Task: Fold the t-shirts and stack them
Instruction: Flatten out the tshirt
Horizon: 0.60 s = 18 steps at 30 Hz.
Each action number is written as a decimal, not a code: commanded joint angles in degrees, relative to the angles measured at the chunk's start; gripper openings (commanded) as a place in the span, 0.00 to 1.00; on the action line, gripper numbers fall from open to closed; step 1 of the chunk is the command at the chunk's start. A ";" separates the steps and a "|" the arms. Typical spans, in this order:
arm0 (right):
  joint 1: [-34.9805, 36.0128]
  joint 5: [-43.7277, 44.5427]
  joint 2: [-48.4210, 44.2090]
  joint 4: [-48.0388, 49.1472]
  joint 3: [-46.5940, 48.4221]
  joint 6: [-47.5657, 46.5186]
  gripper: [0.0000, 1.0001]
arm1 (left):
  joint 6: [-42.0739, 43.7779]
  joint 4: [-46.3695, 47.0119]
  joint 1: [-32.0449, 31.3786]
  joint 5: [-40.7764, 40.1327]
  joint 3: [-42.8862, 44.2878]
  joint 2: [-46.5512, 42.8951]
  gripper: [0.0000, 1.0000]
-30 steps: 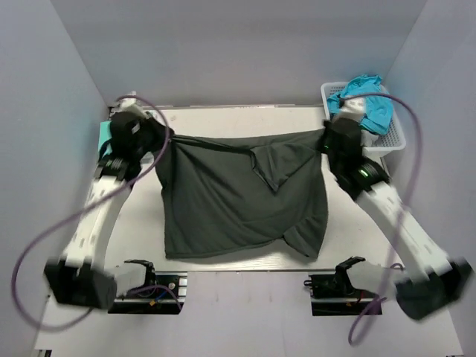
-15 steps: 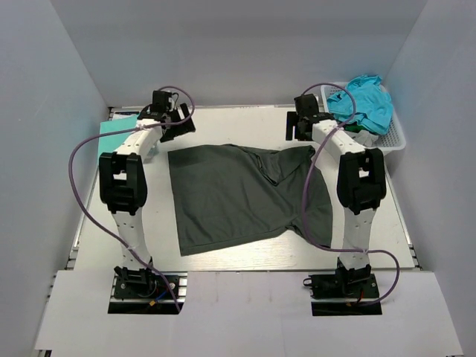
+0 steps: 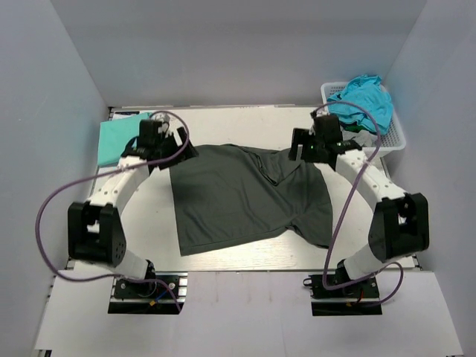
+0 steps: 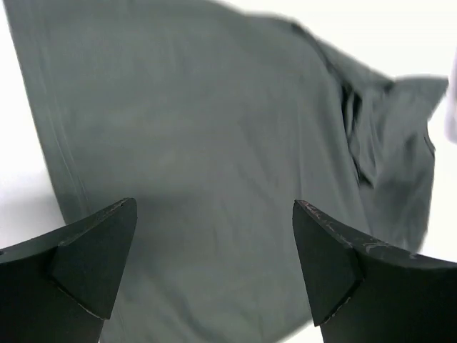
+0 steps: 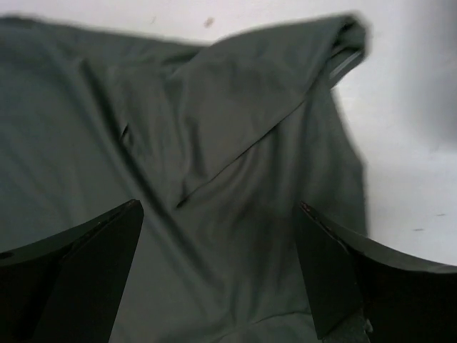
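Note:
A dark charcoal-grey t-shirt [image 3: 242, 197] lies spread on the white table, one sleeve folded over near its upper middle. My left gripper [image 3: 175, 149] hovers open over the shirt's far left corner. In the left wrist view the grey cloth [image 4: 214, 121] fills the gap between the fingers [image 4: 93, 264], and nothing is held by the left gripper [image 4: 214, 250]. My right gripper [image 3: 303, 146] hovers open over the far right corner. In the right wrist view the right gripper [image 5: 214, 264] is empty above the shirt [image 5: 235, 143]. A folded mint-green t-shirt [image 3: 121, 138] lies at the far left.
A white lattice basket [image 3: 395, 138] stands at the far right corner with a teal t-shirt [image 3: 362, 99] heaped in it. Purple cables loop from both arms. Grey walls close in the table on three sides.
Both grippers opened and let go of the grey shirt's far corners. The shirt dropped flat on the table. Both arms swung and now hover low over those corners.

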 commanded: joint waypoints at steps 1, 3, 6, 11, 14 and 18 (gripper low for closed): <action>0.56 -12.81 -2.10 5.18 -7.12 2.16 0.90 | -3.32 3.80 -1.26 4.45 -7.88 -6.96 1.00; 0.82 -14.22 -1.76 6.51 -8.36 1.37 0.90 | -5.25 4.41 -1.87 3.75 -12.88 -9.42 1.00; 1.61 -13.53 0.70 4.84 -7.23 0.75 0.90 | -7.18 5.81 -2.40 3.74 -18.42 -12.77 1.00; 4.16 -13.52 8.68 6.07 -4.76 0.40 0.88 | -8.24 7.22 -3.46 5.41 -22.84 -12.52 1.00; 5.48 -12.82 11.76 6.94 -3.71 1.10 0.78 | -8.24 7.22 -3.99 6.02 -23.45 -11.02 1.00; 6.71 -10.90 15.11 7.13 -1.25 2.42 0.67 | -8.24 7.75 -4.60 5.51 -24.69 -8.91 1.00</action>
